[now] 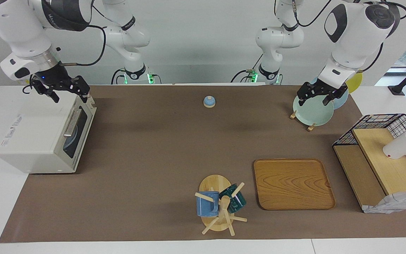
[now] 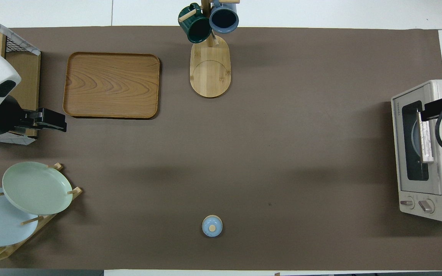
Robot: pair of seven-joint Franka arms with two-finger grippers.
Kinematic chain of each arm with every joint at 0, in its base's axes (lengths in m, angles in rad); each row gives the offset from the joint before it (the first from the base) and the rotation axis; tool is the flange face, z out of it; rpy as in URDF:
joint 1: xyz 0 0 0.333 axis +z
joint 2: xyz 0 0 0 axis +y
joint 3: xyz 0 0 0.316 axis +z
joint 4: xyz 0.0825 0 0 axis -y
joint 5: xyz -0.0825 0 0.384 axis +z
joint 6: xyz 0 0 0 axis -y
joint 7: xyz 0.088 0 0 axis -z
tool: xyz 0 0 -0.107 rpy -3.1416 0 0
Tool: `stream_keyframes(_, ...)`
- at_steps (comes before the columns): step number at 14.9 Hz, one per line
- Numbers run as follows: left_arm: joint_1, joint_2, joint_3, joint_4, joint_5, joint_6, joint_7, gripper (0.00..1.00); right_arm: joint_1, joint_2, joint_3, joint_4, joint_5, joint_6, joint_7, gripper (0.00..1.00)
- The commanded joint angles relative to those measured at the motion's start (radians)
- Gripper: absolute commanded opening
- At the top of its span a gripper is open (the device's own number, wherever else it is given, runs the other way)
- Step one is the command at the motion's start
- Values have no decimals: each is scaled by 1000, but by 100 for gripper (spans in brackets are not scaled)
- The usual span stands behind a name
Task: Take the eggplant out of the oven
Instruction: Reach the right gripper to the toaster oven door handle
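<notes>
1. Nothing of the task done yet: oven (image 1: 44, 137) door shut at the right arm's end of the table; eggplant not visible, only a pale round shape shows through the dark glass
2. Right gripper (image 1: 63, 90) hangs over the oven's top edge above the door, jaws spread, empty
3. Left gripper (image 1: 317, 96) waits near the plate rack (image 2: 29, 199), jaws apart, empty
4. Left to do: open door, reach in, lift out
5. Oven boxy, off-white, metal bar handle (image 1: 72, 122); wooden tray (image 1: 293, 184) smooth-grained, rounded corners, well apart

Boxy off-white oven (image 1: 39, 135) at right arm's end of tabletop (image 1: 153, 148), door shut; eggplant not discernible through dark glass.
</notes>
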Motion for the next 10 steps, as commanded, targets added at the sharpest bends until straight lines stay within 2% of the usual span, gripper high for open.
stream_keyframes(1,14,-16,-10,-5,21,-7,2,100,-4,-4,-1,-4,10,6,-11,100)
stream_keyframes(7,14,-16,-10,-5,21,-7,3,100,4,-10,13,-11,-10,18,-5,100)
stream_keyframes(8,12,-16,-10,-5,21,-7,2,100,4,-10,14,-11,-10,20,-8,88)
stream_keyframes(9,14,-16,-10,-5,21,-7,2,100,2,-10,13,-14,-10,18,-10,38)
stream_keyframes(10,14,-16,-10,-5,21,-7,2,100,2,-12,14,-17,-10,15,-10,6)
